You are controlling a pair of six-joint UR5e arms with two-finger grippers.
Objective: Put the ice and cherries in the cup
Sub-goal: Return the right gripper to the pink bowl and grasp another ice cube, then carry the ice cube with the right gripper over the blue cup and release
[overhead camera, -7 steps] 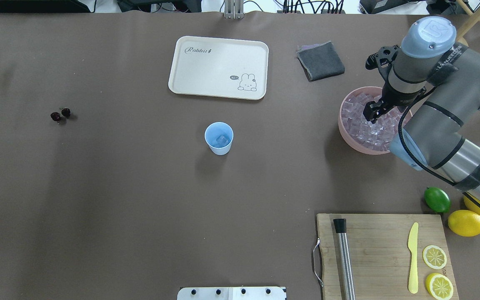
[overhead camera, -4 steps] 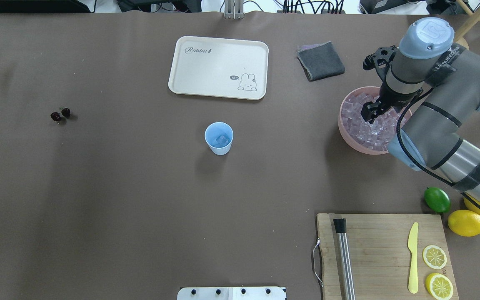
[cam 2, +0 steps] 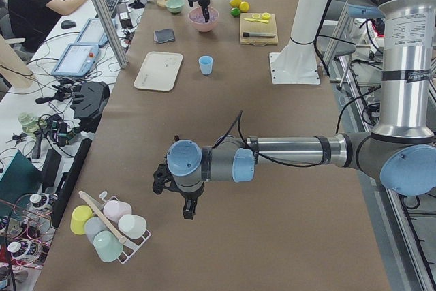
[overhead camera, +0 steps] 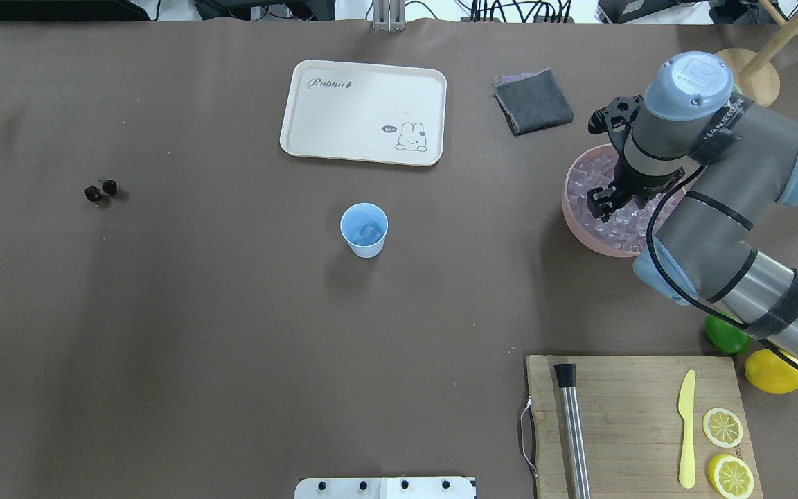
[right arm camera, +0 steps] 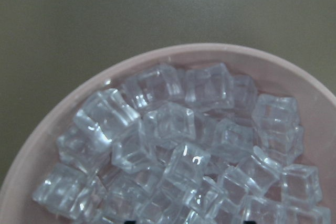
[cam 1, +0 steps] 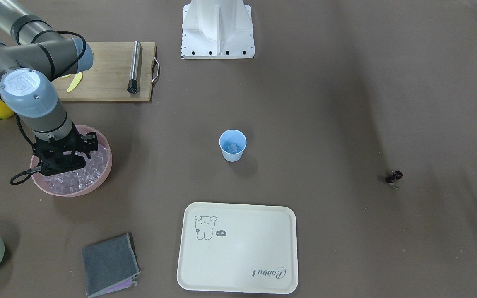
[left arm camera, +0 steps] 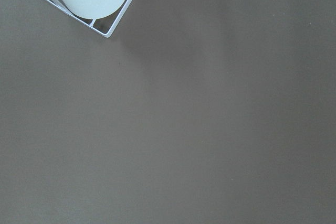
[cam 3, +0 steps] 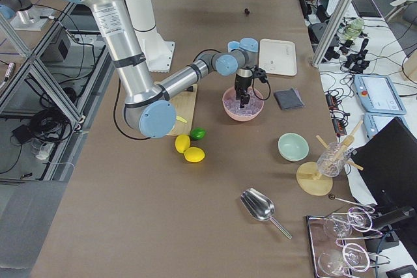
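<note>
The brown desk (overhead camera: 233, 312) fills the overhead view. The right arm (overhead camera: 717, 173) comes in from about 4 o'clock and bends over the pink bowl (overhead camera: 571, 220). The left arm (cam 2: 286, 151), seen only from the desk's end, lies stretched out high above bare desk, close to a wire rack (cam 2: 112, 226) of pastel cups.

Taking the cup as the centre of the dial in the overhead view, the wooden cutting board (overhead camera: 627, 416) sits at about 4 o'clock near the desk's edge. The cream tray (overhead camera: 343, 118) is at 12 o'clock, and the pink bowl is at 3 o'clock, well apart from the cup.

The right gripper (overhead camera: 603, 203) points down over the bowl's middle, just above the heap. The wrist view shows only its dark tips at the bottom edge, set apart from each other. The left gripper (cam 2: 189, 208) hangs pointing down; whether its fingers are apart or together cannot be told.

The light blue cup (overhead camera: 364, 244) stands upright at mid-desk with ice showing at its bottom. The cherries (overhead camera: 93, 195) lie on the desk far out at 9 o'clock. The ice (right arm camera: 173, 124) is piled in the pink bowl, clear cubes heaped against one another.
</note>
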